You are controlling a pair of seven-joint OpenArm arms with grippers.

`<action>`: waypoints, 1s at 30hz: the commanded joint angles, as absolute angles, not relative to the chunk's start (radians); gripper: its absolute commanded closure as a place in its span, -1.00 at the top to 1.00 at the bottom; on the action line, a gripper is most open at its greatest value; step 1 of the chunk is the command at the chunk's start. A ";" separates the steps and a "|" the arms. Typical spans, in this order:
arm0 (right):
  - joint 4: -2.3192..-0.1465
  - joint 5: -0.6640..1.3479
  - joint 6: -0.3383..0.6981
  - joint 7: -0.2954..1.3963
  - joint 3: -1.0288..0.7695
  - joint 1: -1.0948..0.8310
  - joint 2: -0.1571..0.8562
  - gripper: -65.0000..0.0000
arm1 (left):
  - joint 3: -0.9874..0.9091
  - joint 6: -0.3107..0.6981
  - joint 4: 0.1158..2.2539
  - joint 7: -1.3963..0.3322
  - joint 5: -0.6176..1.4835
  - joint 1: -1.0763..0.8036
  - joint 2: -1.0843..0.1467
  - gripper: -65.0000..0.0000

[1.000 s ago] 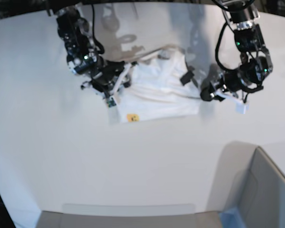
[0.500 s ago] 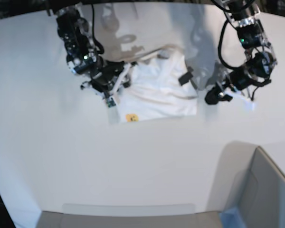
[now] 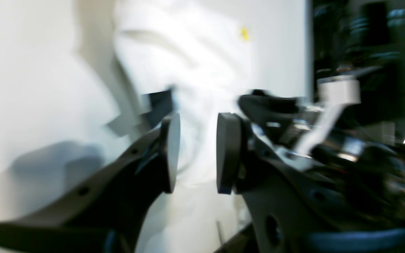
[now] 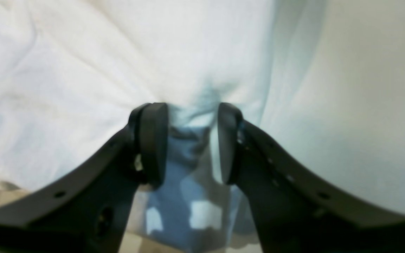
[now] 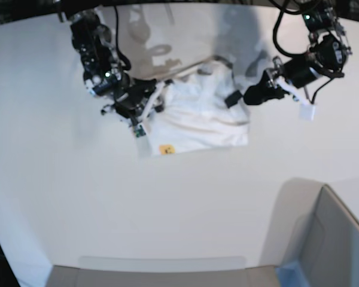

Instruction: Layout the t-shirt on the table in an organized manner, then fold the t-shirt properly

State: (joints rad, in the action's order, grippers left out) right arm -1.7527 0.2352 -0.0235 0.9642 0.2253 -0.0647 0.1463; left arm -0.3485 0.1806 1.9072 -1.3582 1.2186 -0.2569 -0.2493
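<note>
Nearest the base camera, at the lower right corner, stands a grey box with a blue corner (image 5: 323, 251) on the large plain white smooth desk (image 5: 78, 197). Farther back lies the crumpled white cloth t-shirt with a small yellow-orange print (image 5: 197, 116). At its edge the right gripper (image 4: 192, 140) has its fingers (image 4: 153, 140) part open and empty above the cloth, while the left gripper (image 3: 193, 154) hangs just beside the cloth, fingers (image 3: 172, 151) apart, holding nothing.
</note>
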 commanded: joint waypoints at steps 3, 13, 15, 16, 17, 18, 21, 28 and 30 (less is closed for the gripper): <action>-1.765 0.237 -0.022 0.951 0.223 -0.050 0.148 -0.25 | -0.308 0.186 1.923 -1.369 1.152 -0.269 -0.251 -0.41; -1.764 0.239 -0.022 0.951 0.223 -0.050 0.148 -0.25 | -0.251 0.116 1.922 -1.368 1.109 -0.321 -0.236 -0.40; -1.764 0.239 -0.022 0.951 0.223 -0.050 0.148 -0.25 | -0.251 0.116 1.920 -1.368 1.104 -0.337 -0.225 -0.40; -1.764 0.239 -0.022 0.951 0.223 -0.050 0.148 -0.25 | -0.251 0.116 1.920 -1.368 1.104 -0.343 -0.223 -0.40; -1.764 0.239 -0.022 0.951 0.223 -0.051 0.148 -0.25 | -0.249 0.116 1.919 -1.368 1.104 -0.346 -0.222 -0.40; -1.764 0.239 -0.022 0.951 0.223 -0.051 0.148 -0.25 | -0.249 0.117 1.919 -1.368 1.106 -0.346 -0.214 -0.40; -1.764 0.239 -0.022 0.951 0.223 -0.051 0.148 -0.25 | -0.231 0.117 1.919 -1.369 1.102 -0.351 -0.199 -0.40; -1.765 0.239 -0.022 0.951 0.223 -0.056 0.148 -0.25 | -0.174 0.117 1.902 -1.368 1.102 -0.344 -0.196 -0.40; -1.767 0.239 -0.022 0.951 0.223 -0.058 0.148 -0.25 | -0.176 0.117 1.870 -1.368 1.104 -0.343 -0.196 -0.40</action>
State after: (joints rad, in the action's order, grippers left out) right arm -1.7512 0.2352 -0.0235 0.9638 0.2253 -0.0669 0.1463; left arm -0.1749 0.1196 1.8584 -1.3556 1.0836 -0.3454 -0.1886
